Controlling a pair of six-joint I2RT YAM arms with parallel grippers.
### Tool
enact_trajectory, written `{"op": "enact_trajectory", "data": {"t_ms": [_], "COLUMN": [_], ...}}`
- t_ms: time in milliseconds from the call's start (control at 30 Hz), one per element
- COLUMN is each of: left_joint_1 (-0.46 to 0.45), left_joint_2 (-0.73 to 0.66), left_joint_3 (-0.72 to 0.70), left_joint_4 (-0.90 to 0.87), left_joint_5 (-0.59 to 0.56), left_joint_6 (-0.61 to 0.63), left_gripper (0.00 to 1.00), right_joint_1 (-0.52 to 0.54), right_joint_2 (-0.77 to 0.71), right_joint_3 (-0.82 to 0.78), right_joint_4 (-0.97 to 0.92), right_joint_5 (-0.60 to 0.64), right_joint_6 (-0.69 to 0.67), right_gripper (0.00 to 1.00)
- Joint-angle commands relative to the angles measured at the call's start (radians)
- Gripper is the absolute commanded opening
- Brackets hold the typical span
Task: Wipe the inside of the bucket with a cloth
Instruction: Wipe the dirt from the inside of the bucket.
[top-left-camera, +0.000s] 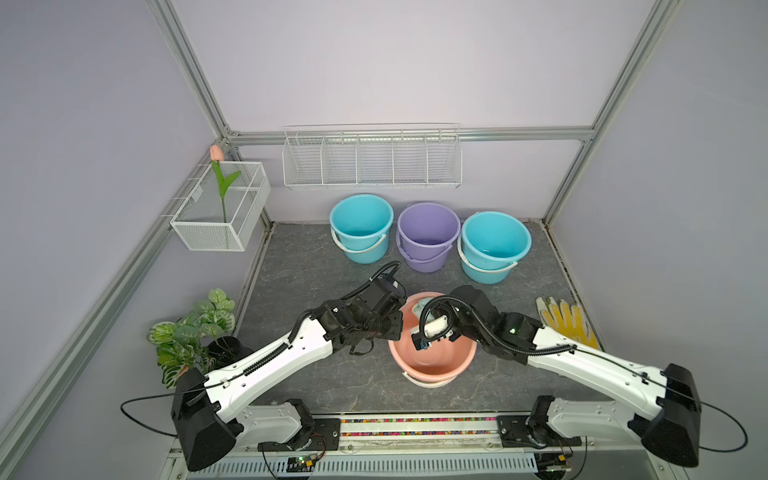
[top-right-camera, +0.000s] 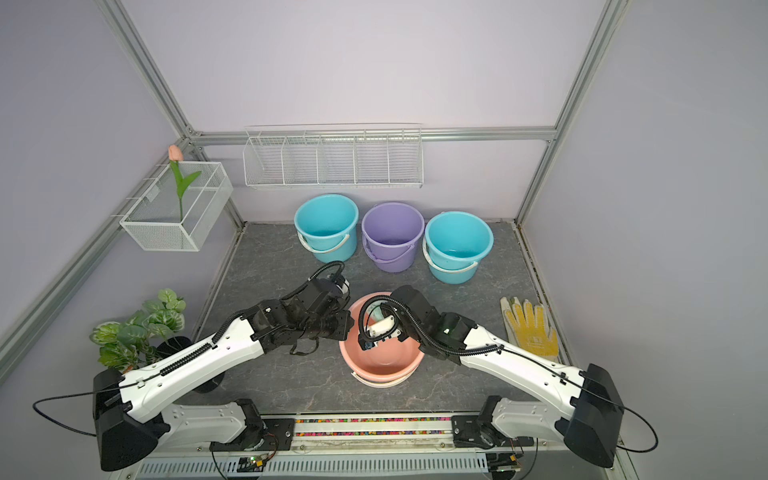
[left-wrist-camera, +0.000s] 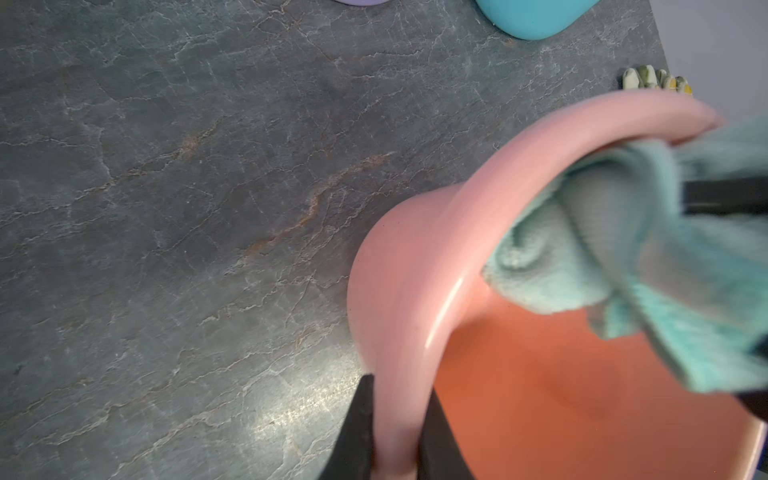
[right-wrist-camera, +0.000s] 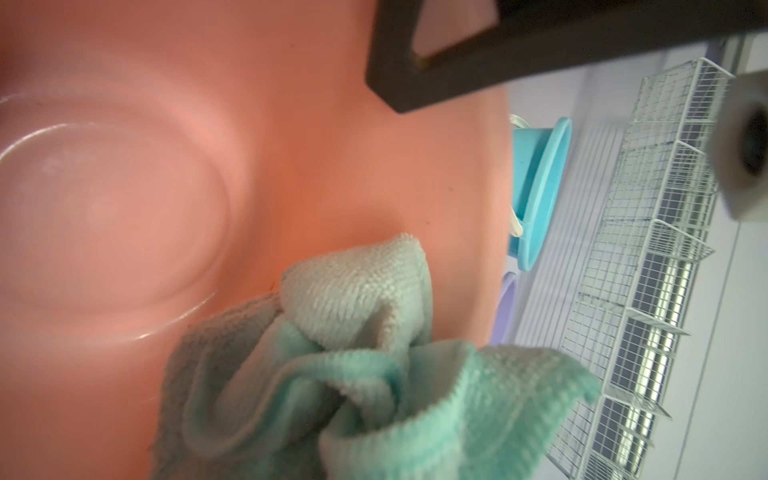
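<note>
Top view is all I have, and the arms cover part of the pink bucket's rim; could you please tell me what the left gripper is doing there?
Observer: The left wrist view shows the left gripper shut on the rim of the pink bucket, one finger outside, one inside.
Operator: Thank you; is the right gripper holding the cloth?
Observer: Yes; the right gripper is shut on the bunched cloth, which the right wrist view shows lying against the inner wall.
</note>
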Motion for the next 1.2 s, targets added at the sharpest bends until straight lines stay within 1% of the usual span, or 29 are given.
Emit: {"op": "enact_trajectory", "data": {"t_ms": [0,100,267,500,633,933,1167], "left_joint_1": [-0.002,-0.002,-0.002,-0.002,-0.002,-0.002,-0.002], "left_joint_2": [-0.01,-0.013,-0.021,-0.022,-0.028,-0.032,-0.038], "left_joint_3": [0.015,0.015,0.007,0.007,0.007,0.01,0.004], "left_joint_4": [-0.012,-0.014,-0.017,-0.008,-0.015,-0.017,-0.018], "left_joint_5": [-0.008,-0.004,-0.005,0.005,0.007,0.012,0.019], "left_joint_6": [-0.003,-0.005,-0.005,-0.005,-0.005,0.01,0.01], "left_gripper": [0.0,0.0,0.0,0.0,0.0,0.0,0.0], "right_joint_1": [0.01,0.027,0.058,0.07,0.068,0.061,0.045], "right_joint_2": [-0.022,-0.019,0.022,0.138,0.2,0.347,0.465], "right_joint_3": [0.053,0.102,0.172,0.191,0.187,0.14,0.091], "right_joint_4": [-0.147,-0.226,-0.368,-0.412,-0.401,-0.309,-0.202], "right_joint_5": [0.105,0.165,0.204,0.24,0.227,0.139,0.054], "right_joint_6": [0.005,0.016,0.058,0.063,0.066,0.114,0.173], "right_gripper": [0.07,0.07,0.07,0.07,0.07,0.07,0.07]}}
